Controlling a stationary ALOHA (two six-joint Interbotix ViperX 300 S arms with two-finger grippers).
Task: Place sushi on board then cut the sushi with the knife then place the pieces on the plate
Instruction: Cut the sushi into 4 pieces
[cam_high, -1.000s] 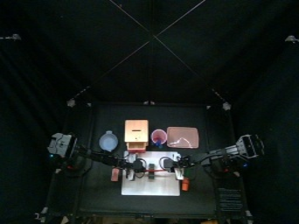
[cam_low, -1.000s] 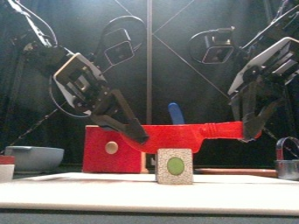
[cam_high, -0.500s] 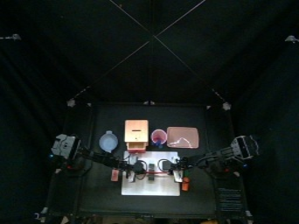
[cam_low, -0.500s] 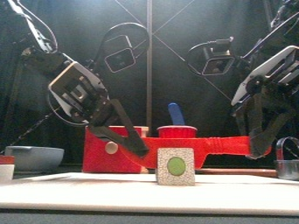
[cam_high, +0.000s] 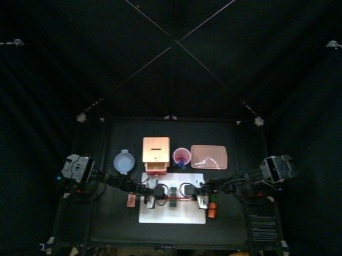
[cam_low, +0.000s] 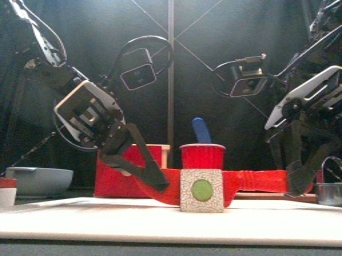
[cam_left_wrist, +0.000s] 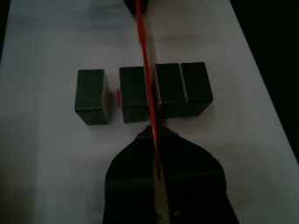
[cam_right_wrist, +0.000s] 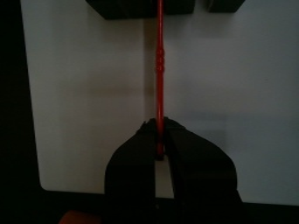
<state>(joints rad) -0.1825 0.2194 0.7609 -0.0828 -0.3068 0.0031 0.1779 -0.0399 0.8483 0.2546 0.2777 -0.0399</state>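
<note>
We gripped the red knife (cam_left_wrist: 142, 52) in both jaws, mid-cut; sushi (cam_left_wrist: 163, 92) between them had one piece freed, plate (cam_high: 210, 156) unfilled.

The white board (cam_high: 171, 213) lies before the pink tray (cam_high: 210, 156) (box (cam_high: 156, 150) beside).

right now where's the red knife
The red knife is held across the sushi roll on the white board, at the table's front middle, with the left gripper and right gripper each clamped on an end.
</note>
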